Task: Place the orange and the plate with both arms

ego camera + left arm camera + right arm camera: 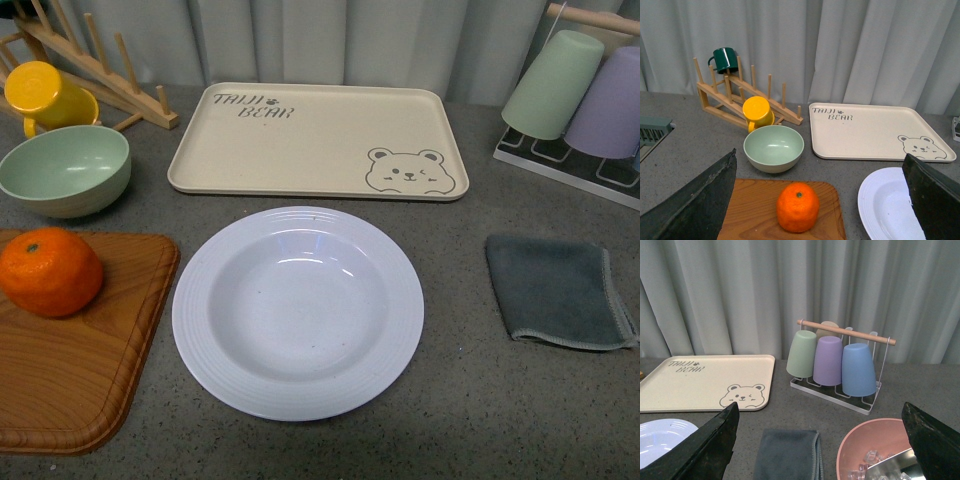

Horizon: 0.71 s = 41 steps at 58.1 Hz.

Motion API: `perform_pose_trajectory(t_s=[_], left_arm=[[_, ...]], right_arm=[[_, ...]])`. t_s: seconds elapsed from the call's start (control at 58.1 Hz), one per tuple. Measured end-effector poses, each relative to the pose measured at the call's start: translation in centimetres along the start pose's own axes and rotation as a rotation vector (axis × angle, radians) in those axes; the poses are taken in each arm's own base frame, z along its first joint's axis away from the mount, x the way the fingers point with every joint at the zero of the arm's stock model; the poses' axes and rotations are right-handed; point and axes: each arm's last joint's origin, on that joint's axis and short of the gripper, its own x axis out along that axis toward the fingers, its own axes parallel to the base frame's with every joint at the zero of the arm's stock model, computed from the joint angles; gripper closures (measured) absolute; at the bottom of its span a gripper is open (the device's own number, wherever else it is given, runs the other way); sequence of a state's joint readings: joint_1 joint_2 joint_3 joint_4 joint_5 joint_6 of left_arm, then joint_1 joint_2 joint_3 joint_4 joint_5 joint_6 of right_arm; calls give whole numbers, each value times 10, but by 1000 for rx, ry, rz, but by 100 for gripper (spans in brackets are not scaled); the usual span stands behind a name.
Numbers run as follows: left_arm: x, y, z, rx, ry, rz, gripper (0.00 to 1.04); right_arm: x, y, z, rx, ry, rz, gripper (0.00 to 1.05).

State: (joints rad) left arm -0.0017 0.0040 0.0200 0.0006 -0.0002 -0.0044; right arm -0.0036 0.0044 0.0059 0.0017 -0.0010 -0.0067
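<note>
The orange (pixel 50 272) sits on a wooden cutting board (pixel 80 370) at the front left. It also shows in the left wrist view (pixel 798 207), between my left gripper's (pixel 822 210) wide-open fingers and some way ahead of them. The white plate (pixel 297 310) lies on the grey counter in the middle, right of the board; its edge shows in the left wrist view (pixel 885 207) and the right wrist view (pixel 665 437). My right gripper (pixel 822 452) is open and empty above a grey cloth (pixel 787 455). Neither arm shows in the front view.
The beige bear tray (pixel 320 140) lies behind the plate. A pale green bowl (pixel 65 170), yellow cup (pixel 45 95) and wooden rack (pixel 90 65) stand at the back left. A cup rack (pixel 575 100) stands at the back right, and the grey cloth (pixel 560 290) lies to the right. A pink bowl (pixel 880 450) with ice lies near the right gripper.
</note>
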Motion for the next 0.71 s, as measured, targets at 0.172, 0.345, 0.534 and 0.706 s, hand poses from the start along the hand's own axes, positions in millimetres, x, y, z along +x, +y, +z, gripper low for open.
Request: perform_pose_trajectory(t_s=[0.172,0.345,0.534,0.706], left_arm=[[0,0,0,0,0,0,7],[0,0,0,0,0,0,7],[0,0,0,0,0,0,7],[0,0,0,0,0,0,7]], right_arm=[[0,0,0,0,0,0,9],[0,0,0,0,0,0,9],[0,0,0,0,0,0,9],[0,0,0,0,0,0,9]])
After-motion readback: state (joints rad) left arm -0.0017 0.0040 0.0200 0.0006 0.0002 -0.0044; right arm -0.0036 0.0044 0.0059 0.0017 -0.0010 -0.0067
